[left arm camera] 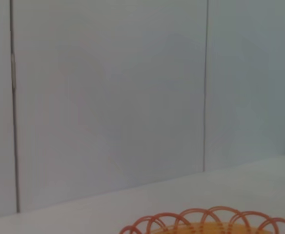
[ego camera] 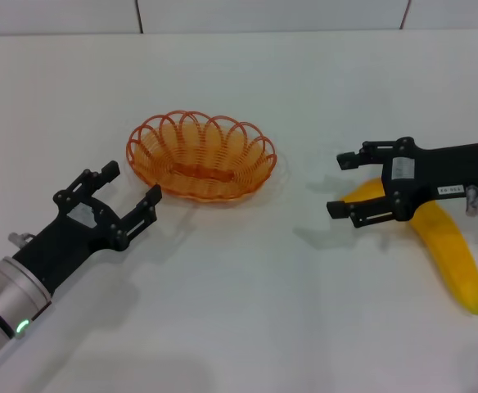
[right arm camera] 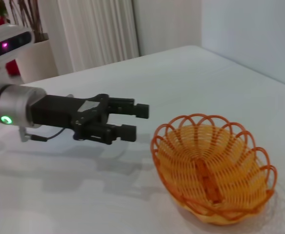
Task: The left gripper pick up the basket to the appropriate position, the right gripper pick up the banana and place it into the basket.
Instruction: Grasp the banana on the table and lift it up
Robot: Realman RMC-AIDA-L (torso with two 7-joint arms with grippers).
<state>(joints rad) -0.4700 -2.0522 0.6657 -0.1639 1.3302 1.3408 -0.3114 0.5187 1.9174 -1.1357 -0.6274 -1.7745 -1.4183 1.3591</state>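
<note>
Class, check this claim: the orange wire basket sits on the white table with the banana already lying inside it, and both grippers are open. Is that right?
Not quite. The banana lies on the table beneath the right gripper, not in the basket, which the head view shows empty. The left gripper and right gripper are open.

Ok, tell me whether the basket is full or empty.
Empty. The basket shows only bare orange wire inside; the banana lies on the table beneath the right end effector.

basket point(ego camera: 200, 155) at table point(ego camera: 247, 311) centre — left tool point(ego camera: 129, 191) just left, banana point(ego camera: 439, 241) far right
</note>
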